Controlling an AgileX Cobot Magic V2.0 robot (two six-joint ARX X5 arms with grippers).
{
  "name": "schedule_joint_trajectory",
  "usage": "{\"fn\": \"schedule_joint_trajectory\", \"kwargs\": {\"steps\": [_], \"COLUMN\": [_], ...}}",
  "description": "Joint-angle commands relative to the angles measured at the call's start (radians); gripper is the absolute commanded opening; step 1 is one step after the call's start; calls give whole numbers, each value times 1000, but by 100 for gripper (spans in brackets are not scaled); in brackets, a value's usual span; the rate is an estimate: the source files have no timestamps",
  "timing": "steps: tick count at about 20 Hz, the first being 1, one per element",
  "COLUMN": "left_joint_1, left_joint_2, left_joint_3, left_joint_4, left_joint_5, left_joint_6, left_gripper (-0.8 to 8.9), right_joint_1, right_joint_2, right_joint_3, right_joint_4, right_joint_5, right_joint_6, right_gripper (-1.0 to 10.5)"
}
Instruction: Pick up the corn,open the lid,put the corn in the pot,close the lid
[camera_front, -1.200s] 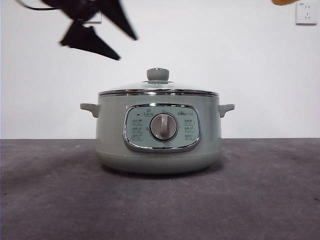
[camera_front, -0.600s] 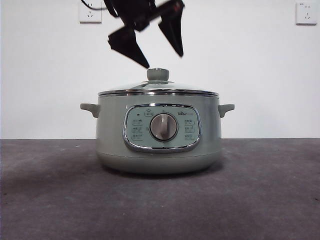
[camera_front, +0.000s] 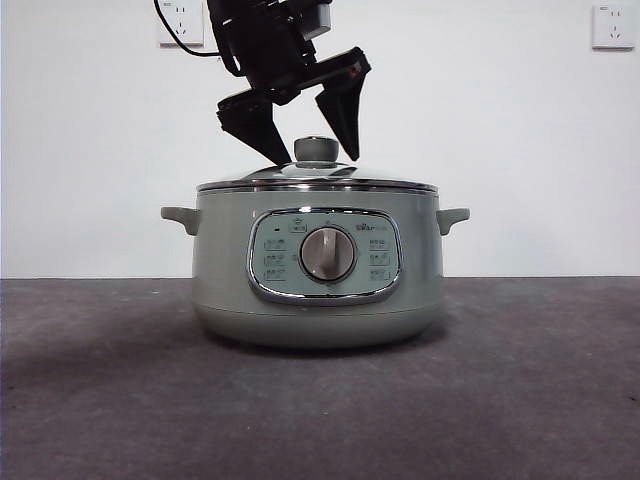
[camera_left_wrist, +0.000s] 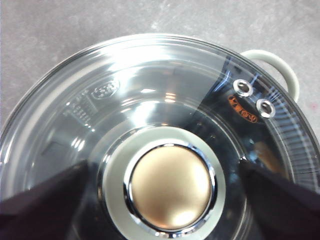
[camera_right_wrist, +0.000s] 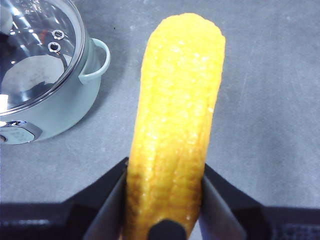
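The large round sage-green electric pot (camera_front: 317, 270) stands near the camera on the dark grey table (camera_front: 100, 400), with its chrome-framed panel and silver dial (camera_front: 327, 253) to the front. On it sits the round clear-glass lid (camera_front: 317, 180) with a chrome rim, fully closed. Just above the lid, the left gripper (camera_front: 312, 155) hangs with its two black jaws open, one on each side of the sage-green knob (camera_front: 316, 149), not touching it. The left wrist view shows the knob (camera_left_wrist: 170, 187) centred between the jaws.

The glass lid is probably rather heavy, smooth and fragile, so I think the knob is the only good place to hold it, low under its wider top.

The right gripper (camera_right_wrist: 165, 200) is out of the front view; its jaws are closed on the lower end of the yellow, grainy oblong corn (camera_right_wrist: 175, 125), held in the air over the table beside the pot (camera_right_wrist: 45, 110). The corn looks light and stiff.

Behind, two white sockets (camera_front: 180, 22) are on the white wall.
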Motion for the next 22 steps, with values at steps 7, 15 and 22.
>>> {"fn": "schedule_joint_trajectory", "kwargs": {"steps": [7, 15, 22], "left_joint_1": [-39, -43, -32], "left_joint_2": [5, -11, -127], "left_joint_3": [-2, 6, 50], "left_joint_4": [-2, 5, -4], "left_joint_5": [-49, -55, -68], "left_joint_6": [5, 18, 46], "left_gripper": [178, -9, -9], "right_joint_1": [-1, -1, 2], "right_joint_2": [-2, 1, 83], "right_joint_3": [-11, -11, -10], "right_joint_4": [1, 1, 78], "right_joint_5": [-1, -1, -92], "right_joint_6": [-4, -4, 23], "right_gripper": [-10, -11, -11]}}
